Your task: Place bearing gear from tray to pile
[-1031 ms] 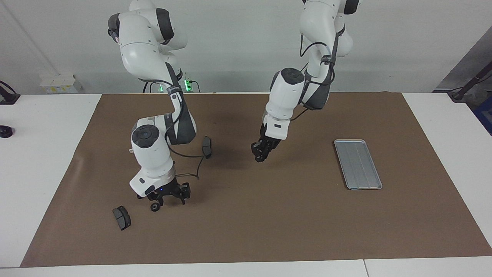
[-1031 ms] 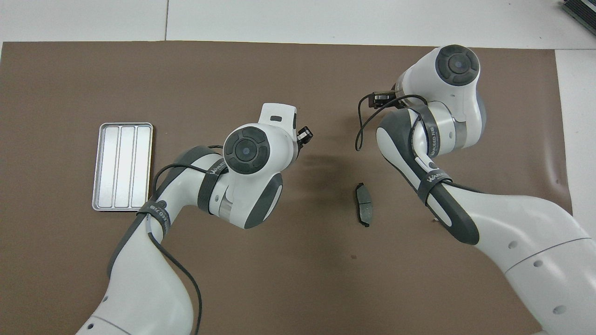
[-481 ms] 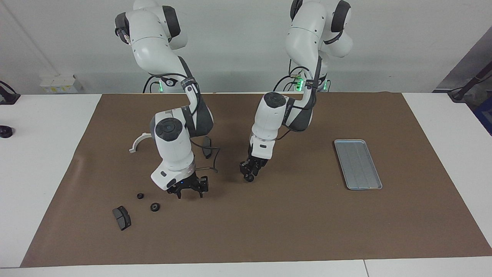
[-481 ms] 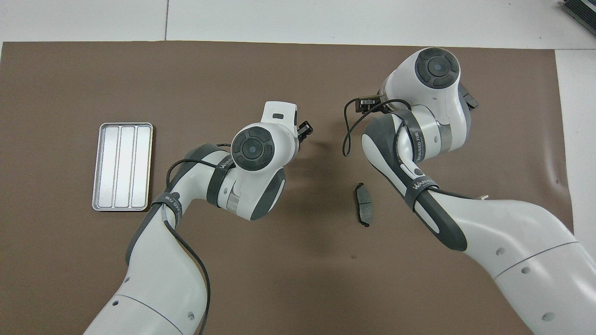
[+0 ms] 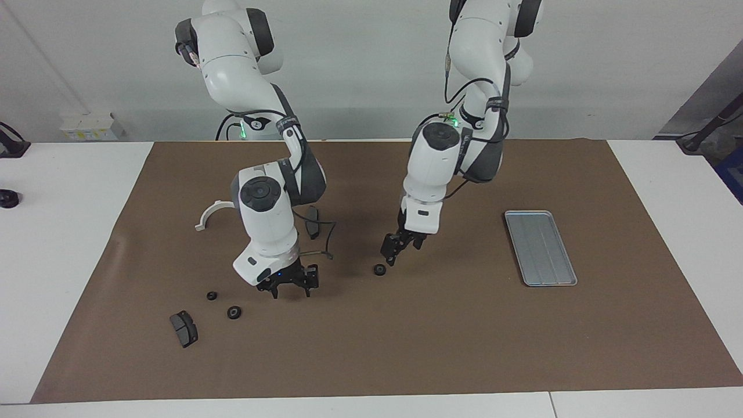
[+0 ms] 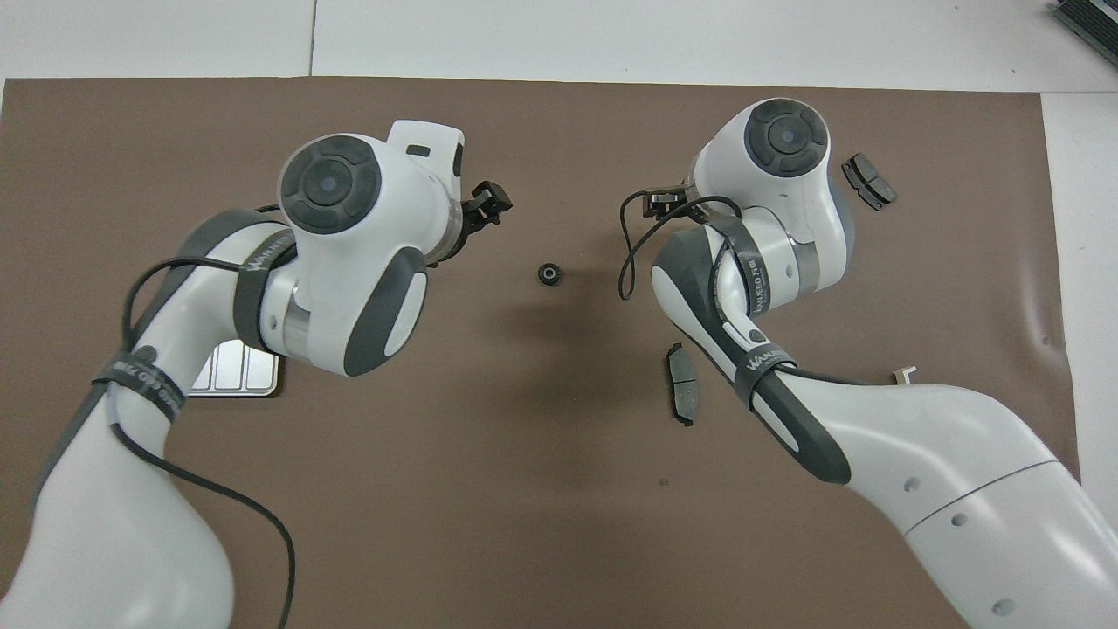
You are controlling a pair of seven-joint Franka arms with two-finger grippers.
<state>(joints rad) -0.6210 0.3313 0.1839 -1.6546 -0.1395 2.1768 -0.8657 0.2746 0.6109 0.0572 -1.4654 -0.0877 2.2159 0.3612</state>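
Observation:
One small black bearing gear [image 5: 379, 269] [image 6: 548, 274] lies on the brown mat near its middle. My left gripper [image 5: 400, 251] [image 6: 491, 199] hangs open just above and beside this gear, not touching it. Two more bearing gears [image 5: 212, 295] [image 5: 234, 313] lie close together toward the right arm's end. Low over the mat beside them, my right gripper [image 5: 288, 283] is open and holds nothing. The silver-grey tray [image 5: 540, 248] [image 6: 236, 382] sits toward the left arm's end with nothing on it; in the overhead view my left arm covers most of it.
A dark brake pad [image 5: 183, 328] [image 6: 868, 181] lies by the two gears. Another brake pad [image 5: 312, 222] [image 6: 683, 395] lies nearer the robots, partly hidden by the right arm. A white curved piece [image 5: 209, 215] rests toward the right arm's end.
My left gripper came down to the mat, opened, left the gear there and lifted off toward the tray. My right gripper moved away from the two gears toward the middle.

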